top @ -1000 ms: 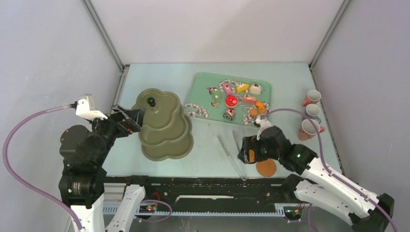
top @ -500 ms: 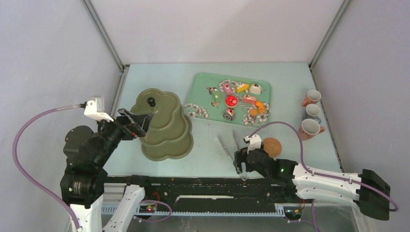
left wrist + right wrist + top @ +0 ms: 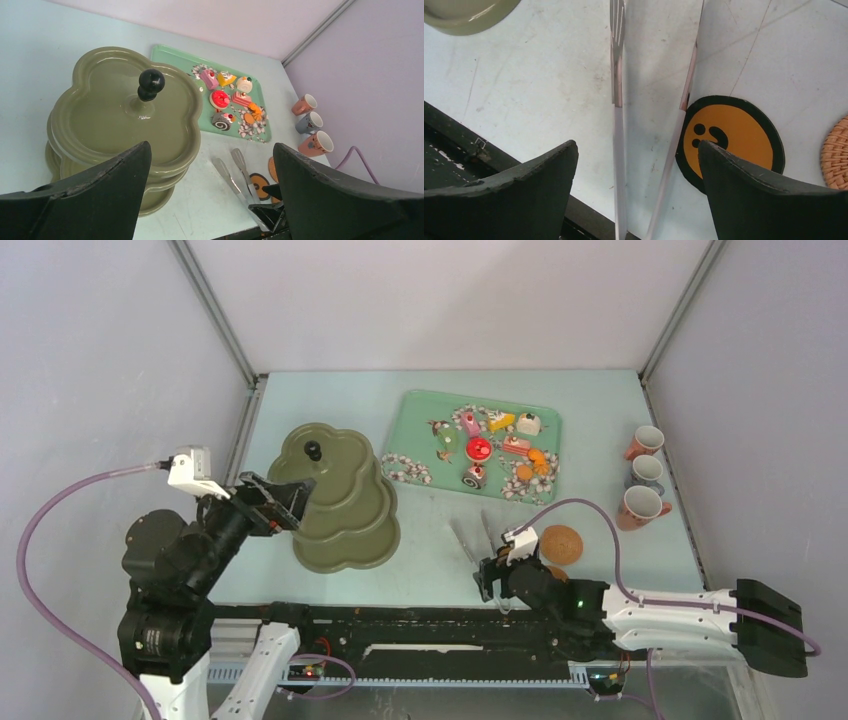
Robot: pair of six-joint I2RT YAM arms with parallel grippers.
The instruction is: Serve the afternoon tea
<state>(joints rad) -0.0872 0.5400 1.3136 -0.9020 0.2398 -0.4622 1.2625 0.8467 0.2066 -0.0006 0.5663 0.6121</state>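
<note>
Pale blue-green table [image 3: 600, 405] fills the walled cell in front of you, and the olive three-tier stand [image 3: 340, 502] sits on its left part, black knob [image 3: 151, 84] on top and all the tiers you can see bare. Right of the stand and a little further back lies the mint floral tray [image 3: 420, 408], with the pastries [image 3: 479, 448] gathered on it: pink, yellow, red and orange pieces. Well apart to the right of the stand, at the table's far right edge, the three cups [image 3: 645, 475] stand in a row. Your left gripper [image 3: 275, 502] hovers at the stand's left side, spread wide with nothing in it; its wrist view looks down over the top tier. Near and right of the stand, the metal tongs [image 3: 618, 100] lie on the table, and your right gripper [image 3: 636, 145] hangs low over their handle end, fingers wide apart and gripping nothing, both tong arms running between them. One tong arm crosses the edge of the orange smiley coaster [image 3: 730, 137], and the woven coaster [image 3: 561, 543] lies just beyond that.
</note>
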